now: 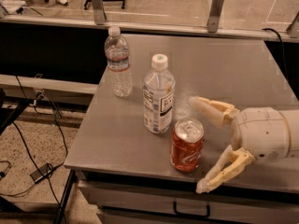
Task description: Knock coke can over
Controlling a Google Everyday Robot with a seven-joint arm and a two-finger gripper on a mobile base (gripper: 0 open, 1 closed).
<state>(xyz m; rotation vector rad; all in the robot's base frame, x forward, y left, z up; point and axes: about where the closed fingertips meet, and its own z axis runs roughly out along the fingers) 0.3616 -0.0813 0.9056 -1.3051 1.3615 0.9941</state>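
Note:
The coke can, red-orange with a silver top and pull tab, stands upright near the front edge of the grey metal table. My gripper comes in from the right, just right of the can. Its two cream fingers are spread wide. The far finger points toward the can's top behind it. The near finger hangs by the table's front edge. Neither finger clearly touches the can.
Two clear plastic bottles with white caps stand upright left of the can: a taller one right behind it and another farther back left. The table's left and front edges drop to the floor, where cables lie.

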